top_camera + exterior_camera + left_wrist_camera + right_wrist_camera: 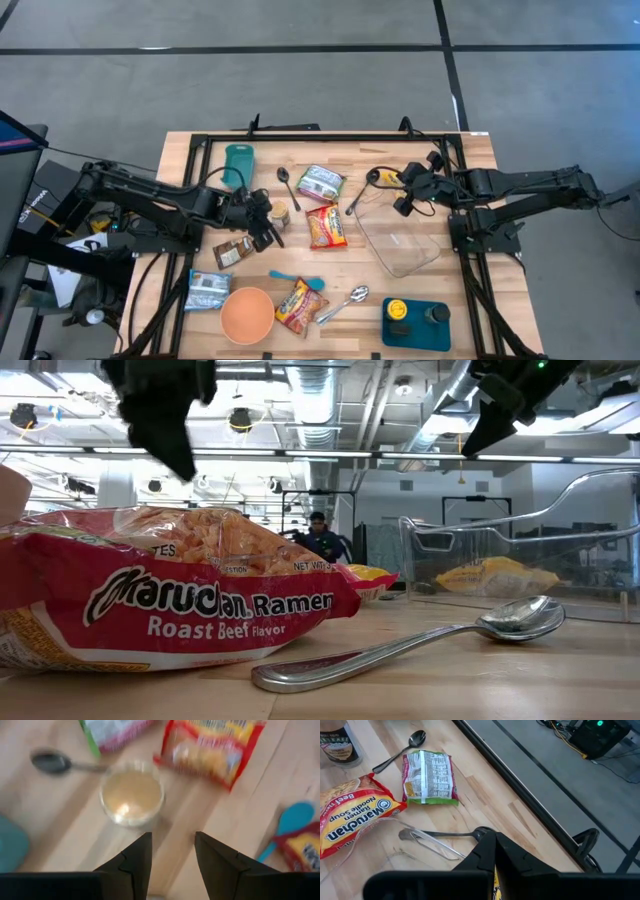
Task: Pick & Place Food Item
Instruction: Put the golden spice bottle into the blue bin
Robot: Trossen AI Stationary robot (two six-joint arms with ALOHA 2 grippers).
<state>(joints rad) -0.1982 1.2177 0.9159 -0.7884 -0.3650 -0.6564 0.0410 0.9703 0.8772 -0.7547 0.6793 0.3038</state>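
Two arms working over table [470, 150]. Left gripper [262, 218] hovering toward table's left edge, fingers [135, 862] standing apart, holding nothing, small glass jar [132, 798] just ahead. Right gripper [405, 190] hanging near far edge, fingers pressed together, over clear container [400, 235]. Ramen packet [326, 227] lying mid-table between them.

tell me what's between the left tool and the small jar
Only bare wood: in the left wrist view, nothing lies between the open left tool and the small jar.
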